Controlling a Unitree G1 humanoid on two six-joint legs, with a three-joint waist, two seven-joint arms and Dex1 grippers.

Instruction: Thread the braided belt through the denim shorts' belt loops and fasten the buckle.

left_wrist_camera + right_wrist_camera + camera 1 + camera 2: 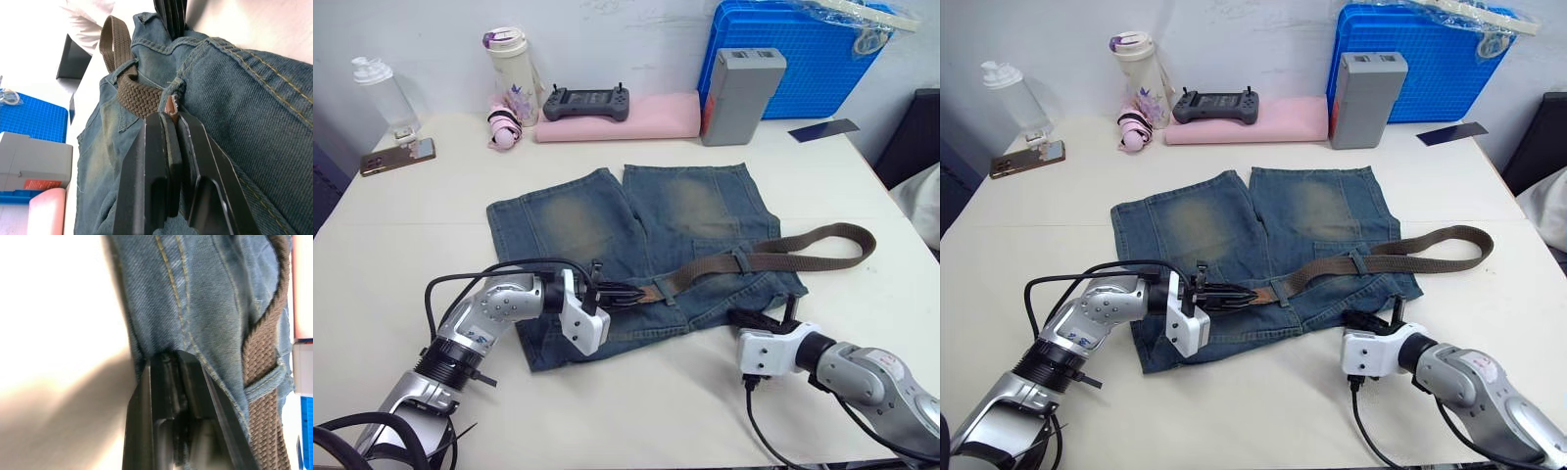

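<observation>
The denim shorts (578, 220) lie flat on the white table, waistband toward me. The braided belt (783, 257) runs along the waistband, under a belt loop (741, 260), then curls back on itself at the right. My left gripper (631, 292) is shut on the belt's tan leather tip (169, 105), just past another belt loop (178, 88) near the middle of the waistband. At the right end of the waistband, my right gripper (756, 318) is shut on the denim edge (168, 360). The buckle is hidden.
Along the table's far edge stand a clear bottle (382, 90), a phone (399, 155), a tumbler (514, 73), a controller (585, 103) on a pink pad (651, 117), a grey box (739, 93) and a blue crate (803, 54). Black cables (460, 284) loop beside my left arm.
</observation>
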